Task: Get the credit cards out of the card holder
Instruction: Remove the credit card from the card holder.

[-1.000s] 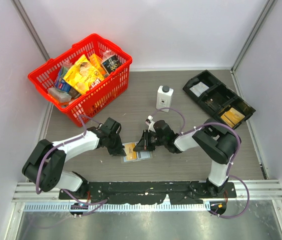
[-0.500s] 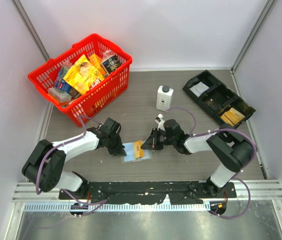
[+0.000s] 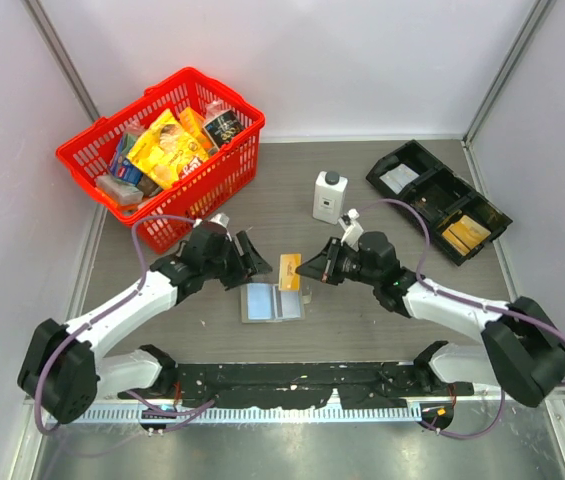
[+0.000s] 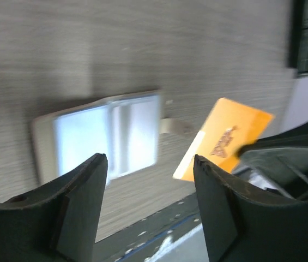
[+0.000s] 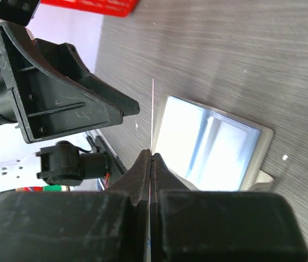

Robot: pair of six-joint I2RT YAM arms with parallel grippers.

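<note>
The taupe card holder lies open and flat on the table, with empty light blue pockets showing. In the left wrist view the card holder sits below and left of centre. My right gripper is shut on an orange credit card, which it holds in the air just beyond the holder. That orange card appears edge-on between the right gripper jaws. My left gripper hovers open above the holder's far left side, holding nothing; the left gripper frames the holder and the orange card.
A red basket full of packets stands at the back left. A white bottle is behind the grippers. A long black compartment tray lies at the back right. The two grippers are close together over the holder.
My left gripper has let go of the card holder, opened and lifted away. My right gripper drew the orange card out of the holder and raised it toward the back.
</note>
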